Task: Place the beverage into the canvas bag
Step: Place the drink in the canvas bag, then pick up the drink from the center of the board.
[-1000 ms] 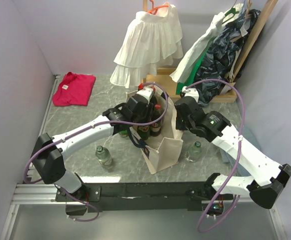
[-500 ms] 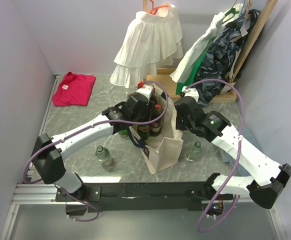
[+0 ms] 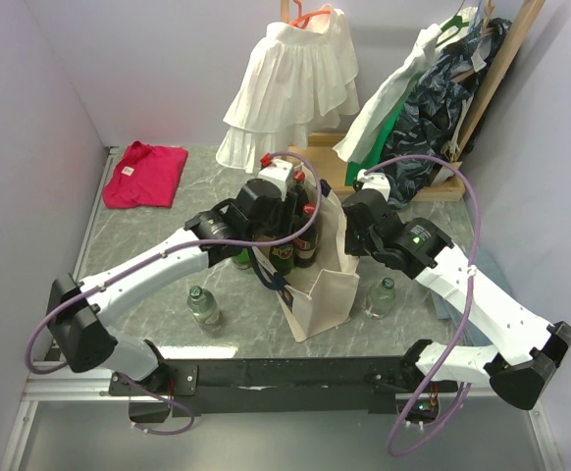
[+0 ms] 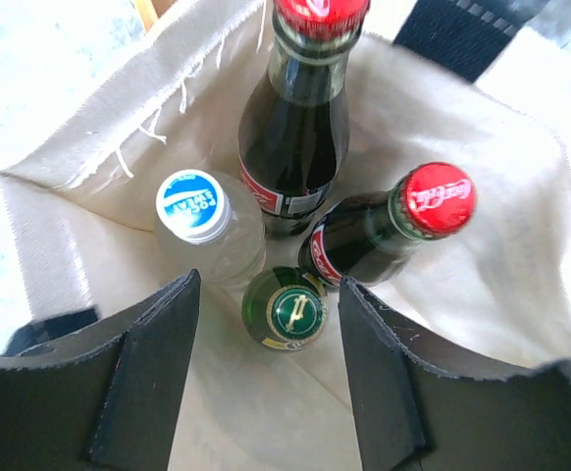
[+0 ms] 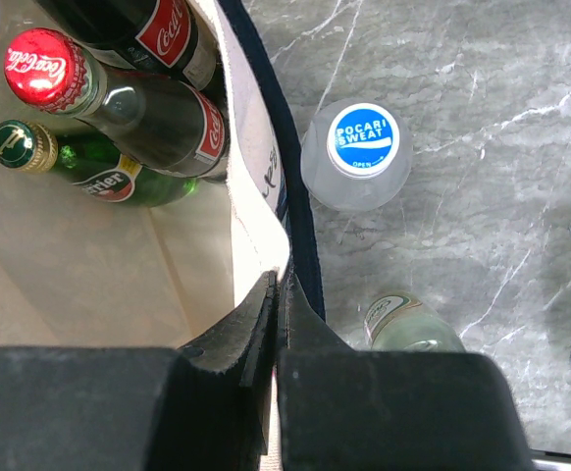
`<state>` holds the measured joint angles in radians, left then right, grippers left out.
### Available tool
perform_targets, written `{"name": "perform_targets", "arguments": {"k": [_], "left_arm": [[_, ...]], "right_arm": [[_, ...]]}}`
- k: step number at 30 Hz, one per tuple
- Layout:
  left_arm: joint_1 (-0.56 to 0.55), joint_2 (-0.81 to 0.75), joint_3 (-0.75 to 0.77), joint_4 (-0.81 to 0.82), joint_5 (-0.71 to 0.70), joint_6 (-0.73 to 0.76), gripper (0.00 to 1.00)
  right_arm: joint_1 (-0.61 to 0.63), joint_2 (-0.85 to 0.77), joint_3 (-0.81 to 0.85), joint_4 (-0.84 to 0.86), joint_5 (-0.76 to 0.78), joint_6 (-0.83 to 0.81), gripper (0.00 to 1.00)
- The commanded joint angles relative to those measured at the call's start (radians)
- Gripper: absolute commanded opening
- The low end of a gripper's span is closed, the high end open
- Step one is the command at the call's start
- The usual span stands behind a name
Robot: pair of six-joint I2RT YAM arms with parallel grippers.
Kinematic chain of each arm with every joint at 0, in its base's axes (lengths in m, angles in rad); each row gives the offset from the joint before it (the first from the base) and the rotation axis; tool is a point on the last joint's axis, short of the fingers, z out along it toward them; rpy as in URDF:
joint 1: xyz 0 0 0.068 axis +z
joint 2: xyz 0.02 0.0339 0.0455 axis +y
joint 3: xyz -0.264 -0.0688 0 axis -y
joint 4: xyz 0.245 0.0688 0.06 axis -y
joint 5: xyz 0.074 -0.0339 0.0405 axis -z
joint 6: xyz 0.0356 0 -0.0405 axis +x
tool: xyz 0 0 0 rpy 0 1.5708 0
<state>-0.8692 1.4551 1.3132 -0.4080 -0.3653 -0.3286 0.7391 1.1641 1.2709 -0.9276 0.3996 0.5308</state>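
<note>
The cream canvas bag [image 3: 327,294] with navy handles stands open between the arms. Inside it stand two cola bottles with red caps [image 4: 437,199], a clear bottle with a blue-and-white cap [image 4: 193,206] and a green bottle [image 4: 285,312]. My left gripper [image 4: 271,287] hovers open above the bag's mouth [image 3: 285,216], nothing between its fingers; the green bottle's cap shows below the gap. My right gripper [image 5: 276,283] is shut on the bag's rim [image 5: 262,221], holding that side up [image 3: 347,235].
On the table outside the bag stand a Pocari Sweat bottle [image 5: 362,157] and a clear bottle [image 3: 382,297] on the right, another clear bottle [image 3: 204,306] on the left. A red cloth [image 3: 146,174] lies far left. A white ruffled garment [image 3: 290,83] and dark clothes [image 3: 442,98] hang behind.
My left gripper has lifted a little above the bag with its jaws spreading wider, and the left arm's lower link has swung left. The right arm and the bag have not moved.
</note>
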Motion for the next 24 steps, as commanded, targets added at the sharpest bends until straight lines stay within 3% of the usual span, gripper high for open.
{"name": "perform_targets", "arguments": {"k": [1,10,17,24], "left_arm": [[-0.005,-0.07,0.05,0.021,-0.02,-0.004,0.64],[-0.005,-0.165,0.035,0.052,0.011,-0.015,0.7],[-0.007,-0.24,-0.012,0.072,-0.02,-0.035,0.72],[-0.007,-0.306,-0.068,0.048,-0.052,-0.056,0.74]], "right_arm": [[-0.003,-0.007,0.024,0.039,0.021,0.006,0.0],[-0.003,-0.014,0.061,0.027,0.022,0.006,0.06],[-0.003,-0.017,0.087,-0.001,0.021,0.014,0.29],[-0.003,-0.041,0.099,-0.004,0.007,0.005,0.44]]}}
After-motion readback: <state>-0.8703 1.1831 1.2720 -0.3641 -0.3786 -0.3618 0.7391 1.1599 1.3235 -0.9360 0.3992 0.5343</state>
